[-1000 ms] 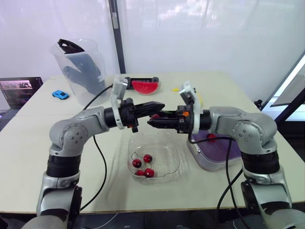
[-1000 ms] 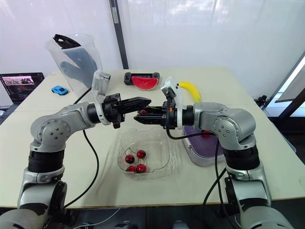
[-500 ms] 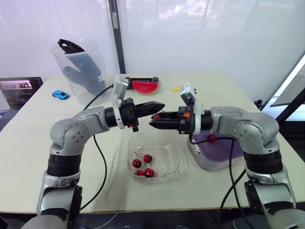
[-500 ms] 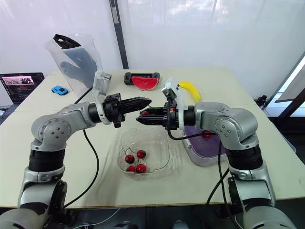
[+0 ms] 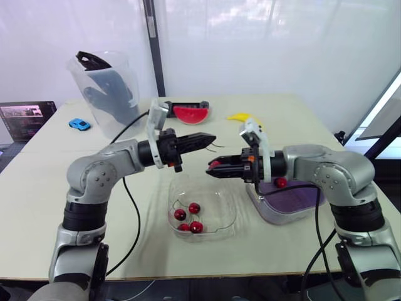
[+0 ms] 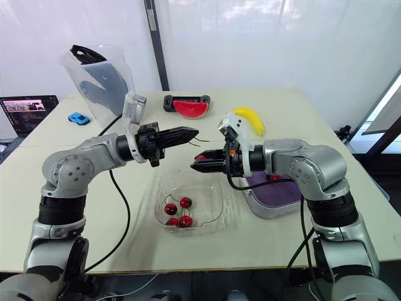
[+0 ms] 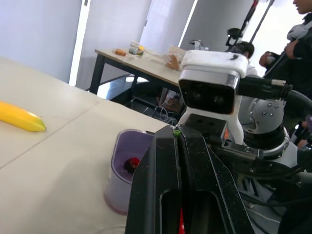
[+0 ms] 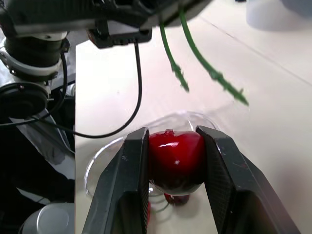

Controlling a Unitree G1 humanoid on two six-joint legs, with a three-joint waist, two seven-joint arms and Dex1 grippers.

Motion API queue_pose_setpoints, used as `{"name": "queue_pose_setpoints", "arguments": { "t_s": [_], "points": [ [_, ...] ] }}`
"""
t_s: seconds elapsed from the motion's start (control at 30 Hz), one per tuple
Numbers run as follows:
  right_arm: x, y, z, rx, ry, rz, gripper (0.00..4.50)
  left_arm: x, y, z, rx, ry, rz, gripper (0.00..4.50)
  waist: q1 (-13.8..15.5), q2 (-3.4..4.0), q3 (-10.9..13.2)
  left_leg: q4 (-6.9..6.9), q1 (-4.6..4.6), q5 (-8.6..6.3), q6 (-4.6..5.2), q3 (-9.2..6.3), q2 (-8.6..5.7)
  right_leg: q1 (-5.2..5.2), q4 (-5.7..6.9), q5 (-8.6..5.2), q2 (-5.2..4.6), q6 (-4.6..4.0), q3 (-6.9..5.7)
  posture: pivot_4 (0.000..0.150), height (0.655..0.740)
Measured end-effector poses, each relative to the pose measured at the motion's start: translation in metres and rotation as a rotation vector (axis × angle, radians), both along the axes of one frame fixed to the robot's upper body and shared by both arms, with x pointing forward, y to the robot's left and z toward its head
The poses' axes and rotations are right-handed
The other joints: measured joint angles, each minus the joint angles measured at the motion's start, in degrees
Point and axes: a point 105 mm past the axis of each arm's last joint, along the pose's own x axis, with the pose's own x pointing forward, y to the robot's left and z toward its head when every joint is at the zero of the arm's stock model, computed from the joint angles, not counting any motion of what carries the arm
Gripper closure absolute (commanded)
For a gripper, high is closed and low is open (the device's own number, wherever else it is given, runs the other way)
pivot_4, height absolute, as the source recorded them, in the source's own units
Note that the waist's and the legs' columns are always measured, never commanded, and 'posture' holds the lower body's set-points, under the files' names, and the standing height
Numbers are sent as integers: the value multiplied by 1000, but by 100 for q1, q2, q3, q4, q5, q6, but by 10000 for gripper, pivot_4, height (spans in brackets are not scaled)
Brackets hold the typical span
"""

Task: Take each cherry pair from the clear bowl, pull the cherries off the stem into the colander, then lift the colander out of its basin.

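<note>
My right hand (image 5: 213, 169) has drawn back from my left hand (image 5: 210, 138), a red cherry (image 8: 174, 161) clamped between its fingers above the clear bowl (image 5: 233, 213). My left hand, fingers pressed together, grips the bare green stem (image 8: 214, 75). Four cherries (image 5: 190, 216) lie in the bowl, beside the purple colander (image 5: 301, 195) on the desk (image 5: 37, 188).

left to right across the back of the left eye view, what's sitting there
laptop → clear jug → watermelon slice → banana
</note>
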Motion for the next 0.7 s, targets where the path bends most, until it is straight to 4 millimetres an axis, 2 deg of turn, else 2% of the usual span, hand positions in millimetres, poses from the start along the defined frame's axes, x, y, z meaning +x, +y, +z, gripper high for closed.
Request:
{"name": "queue_pose_setpoints", "arguments": {
  "t_s": [0.17,0.23,0.37,0.43,0.53,0.7],
  "points": [
    [0,-14,-1,-51,-5,-21,29902,0,0,1,-6,-8,2,45000,7,0,0,0,0,0,0,0,0,1,-1,0,0,0,0,1500,7400],
    [2,-29,2,-97,-29,-50,29902,0,0,1,-6,-9,2,45000,23,-1,1,0,-1,0,0,2,-2,1,-2,0,-3,0,0,1500,7400],
    [17,-90,17,-260,-143,-235,29902,2,6,1,7,-12,25,45000,38,-2,2,1,-1,-5,9,6,-2,4,-10,0,-2,0,0,1500,7400],
    [21,-122,17,-401,-182,-306,29902,2,9,-1,7,-11,35,45000,30,-2,2,-2,1,-6,10,9,-2,3,-10,0,0,0,1,1500,7400],
    [23,-150,2,-520,-158,-339,29902,4,15,-9,10,16,56,45000,-11,-2,2,-3,1,-6,11,11,4,2,-11,0,3,0,3,1500,7400],
    [19,-151,-37,-599,-76,-257,29902,4,15,-9,2,8,59,45000,-2,-1,2,-4,1,-6,10,12,6,-1,-8,0,2,0,5,1500,7400]
  ]
}}
